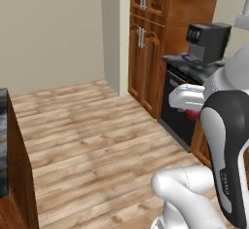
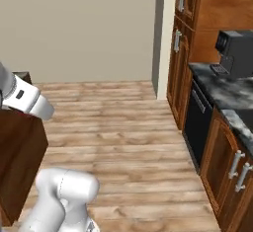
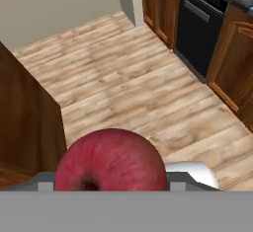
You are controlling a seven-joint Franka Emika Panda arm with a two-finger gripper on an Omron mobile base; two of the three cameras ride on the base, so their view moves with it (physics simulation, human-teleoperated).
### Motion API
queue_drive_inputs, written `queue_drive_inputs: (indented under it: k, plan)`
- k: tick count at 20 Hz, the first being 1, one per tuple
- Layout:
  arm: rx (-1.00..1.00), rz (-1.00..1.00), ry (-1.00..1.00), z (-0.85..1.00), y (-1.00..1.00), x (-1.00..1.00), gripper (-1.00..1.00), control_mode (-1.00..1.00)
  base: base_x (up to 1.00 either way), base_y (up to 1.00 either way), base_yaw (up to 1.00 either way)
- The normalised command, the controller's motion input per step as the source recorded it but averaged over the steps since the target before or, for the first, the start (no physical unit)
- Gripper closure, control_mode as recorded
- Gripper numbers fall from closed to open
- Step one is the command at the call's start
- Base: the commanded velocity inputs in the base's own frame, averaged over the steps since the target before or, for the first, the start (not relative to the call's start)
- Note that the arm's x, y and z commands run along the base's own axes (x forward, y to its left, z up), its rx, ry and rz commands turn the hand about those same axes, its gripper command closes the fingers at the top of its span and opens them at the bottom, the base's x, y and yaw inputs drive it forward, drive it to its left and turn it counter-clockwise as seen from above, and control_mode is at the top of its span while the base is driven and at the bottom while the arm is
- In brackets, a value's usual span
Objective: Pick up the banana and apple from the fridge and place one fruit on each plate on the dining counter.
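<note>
The jaws are pinching the apple (image 3: pixel 111 160) above the wooden floor (image 3: pixel 123 83), carrying it in transit; next, a plate on the dining tabletop (image 1: pixel 4 140) needs reaching.

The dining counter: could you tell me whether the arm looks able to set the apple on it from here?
Probably not yet. The gripper holds the apple over bare wooden floor; the dining counter sits off to the side.

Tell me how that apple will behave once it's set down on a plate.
The apple looks round and smooth-skinned, so it will probably roll unless released gently, perhaps settling on its dimpled end. It looks firm, unlikely to deform. The glossy skin may slip in the gripper.
</note>
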Motion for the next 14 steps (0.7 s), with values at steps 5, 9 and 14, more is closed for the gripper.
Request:
queue_drive_inputs:
  k: [5, 9, 14]
  plan:
    - [0.00, 0.00, 0.00, 0.00, 0.00, 0.00, 1.00, 1.00, 1.00, -0.70, 0.49]
    - [0.00, 0.00, 0.00, 0.00, 0.00, 0.00, 1.00, 1.00, 1.00, -0.59, 0.48]
    - [0.00, 0.00, 0.00, 0.00, 0.00, 0.00, 1.00, 1.00, 1.00, -0.53, 0.49]
